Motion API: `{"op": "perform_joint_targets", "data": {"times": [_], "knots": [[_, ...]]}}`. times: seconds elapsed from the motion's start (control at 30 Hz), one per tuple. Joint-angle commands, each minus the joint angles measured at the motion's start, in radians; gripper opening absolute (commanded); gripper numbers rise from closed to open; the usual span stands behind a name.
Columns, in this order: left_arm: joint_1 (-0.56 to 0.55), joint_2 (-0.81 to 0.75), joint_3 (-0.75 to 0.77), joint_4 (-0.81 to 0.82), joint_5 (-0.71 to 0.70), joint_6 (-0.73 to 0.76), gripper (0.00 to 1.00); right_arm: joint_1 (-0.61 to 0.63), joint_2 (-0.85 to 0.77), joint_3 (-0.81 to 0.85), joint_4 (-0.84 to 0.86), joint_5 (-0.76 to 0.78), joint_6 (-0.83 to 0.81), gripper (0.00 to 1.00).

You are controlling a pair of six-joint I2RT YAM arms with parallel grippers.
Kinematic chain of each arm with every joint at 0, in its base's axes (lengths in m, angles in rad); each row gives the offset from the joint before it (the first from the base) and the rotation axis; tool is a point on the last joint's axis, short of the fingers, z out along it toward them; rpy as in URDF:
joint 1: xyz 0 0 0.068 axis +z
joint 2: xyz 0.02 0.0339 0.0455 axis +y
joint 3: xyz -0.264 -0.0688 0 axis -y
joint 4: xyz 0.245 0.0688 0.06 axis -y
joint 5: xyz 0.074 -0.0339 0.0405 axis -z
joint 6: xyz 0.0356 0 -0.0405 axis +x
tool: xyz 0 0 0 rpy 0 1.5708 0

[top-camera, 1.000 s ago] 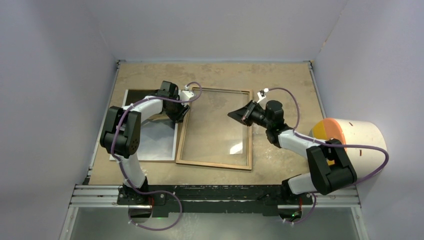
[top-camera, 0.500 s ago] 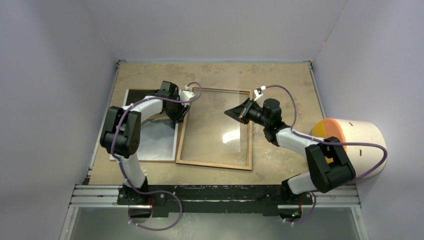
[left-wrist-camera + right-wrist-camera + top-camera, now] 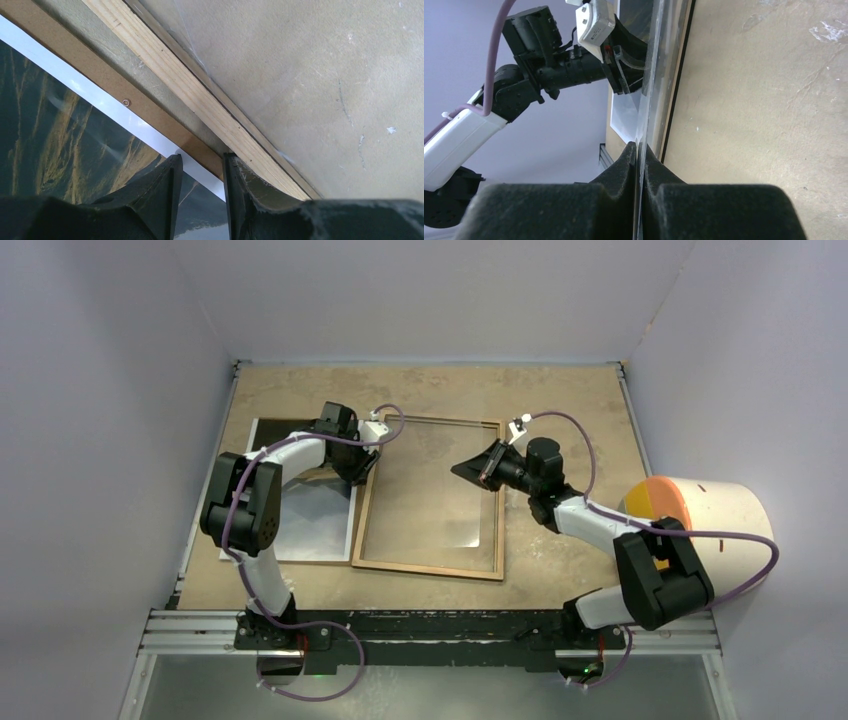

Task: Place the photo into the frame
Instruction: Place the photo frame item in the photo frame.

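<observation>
The table [image 3: 560, 400] carries the frame [image 3: 430, 567], lying wood side up at centre. The photo [image 3: 310, 525] lies flat just left of it, not yet inside, so most of the work remains. The right arm [image 3: 590, 520] reaches sideways, jaws pinching the clear pane [image 3: 651, 75]. The left arm [image 3: 285, 452] bends to the frame's left rim, jaws slightly spread and apparently empty.

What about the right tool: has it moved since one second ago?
Yes, slightly. In the top view the right tool, pinching the clear pane, has shifted a little left, further in over the frame past its right rim.
</observation>
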Motion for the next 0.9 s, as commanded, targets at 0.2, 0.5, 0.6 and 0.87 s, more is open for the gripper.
{"op": "perform_joint_targets", "data": {"times": [0.2,0.5,0.6,0.87], "knots": [[-0.02,0.033,-0.056,-0.08,0.077,-0.029,0.37,0.012,-0.008,0.01,-0.07,0.001,-0.068,0.14],[-0.02,0.037,-0.054,-0.079,0.072,-0.035,0.37,-0.021,-0.009,0.043,-0.123,-0.034,-0.122,0.27],[-0.02,0.038,-0.053,-0.08,0.072,-0.036,0.37,-0.023,0.014,0.049,-0.113,-0.059,-0.122,0.3],[-0.02,0.035,-0.057,-0.075,0.068,-0.035,0.37,-0.037,0.031,0.053,-0.125,-0.065,-0.143,0.35]]}}
